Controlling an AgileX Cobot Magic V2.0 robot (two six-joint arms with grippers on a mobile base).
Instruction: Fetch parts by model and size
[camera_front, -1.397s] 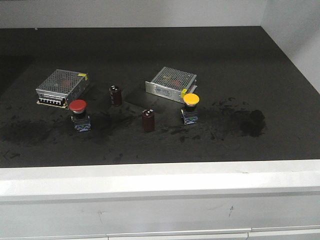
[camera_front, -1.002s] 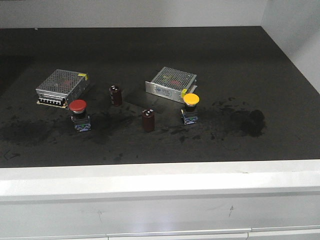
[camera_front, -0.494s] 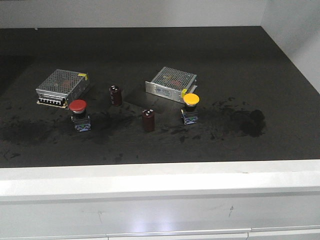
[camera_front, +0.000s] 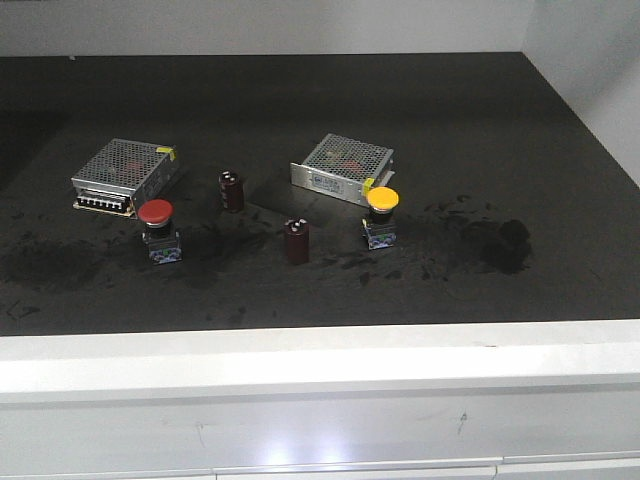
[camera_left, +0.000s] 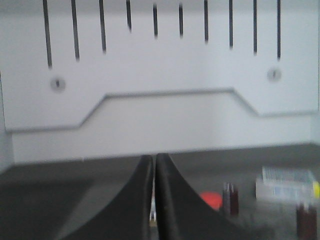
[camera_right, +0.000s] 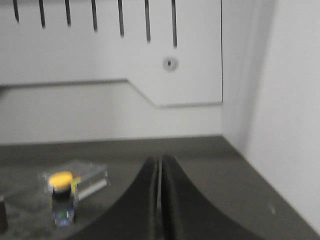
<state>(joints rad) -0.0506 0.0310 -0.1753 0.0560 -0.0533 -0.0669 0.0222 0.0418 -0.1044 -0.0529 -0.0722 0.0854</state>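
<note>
Dark matting (camera_front: 300, 100) covers the bench we face, and both our wrist cameras look along it past pinched-together tips. On the left gripper (camera_left: 154, 200) the two black fingers (camera_left: 132, 205) press flat against each other with nothing between them. The right gripper (camera_right: 160, 200) is clenched the same way and is just as empty. Neither arm shows in the front view, so we judge that both hang well back from the parts.

We take the front maroon cylinder (camera_front: 296, 241) as our mark. The red switch (camera_front: 157, 228) stands upright on its blue-grey base, well to the left of it. The yellow switch (camera_front: 381, 215) stands upright to the right of it, nearer. Nothing touches either one. A second cylinder (camera_front: 232, 190) sits behind and left of our mark. One mesh-topped box (camera_front: 125, 175) lies far left and behind, just past the red switch. The other mesh-topped box (camera_front: 343, 168) lies behind and to the right, close to the yellow switch.

By our reading the fetch has not begun: no grasp is made, and the reach, the opening, the pinch and the carry are all left to do for each switch.

Scuffed smudges (camera_front: 500, 245) spread over the matting on both sides of our mark, heaviest far to the right. A white ledge (camera_front: 320, 360) runs in front of our mark. A white slotted panel (camera_left: 160, 75) closes the back, and a plain white wall (camera_right: 280, 125) rises far to the right.
</note>
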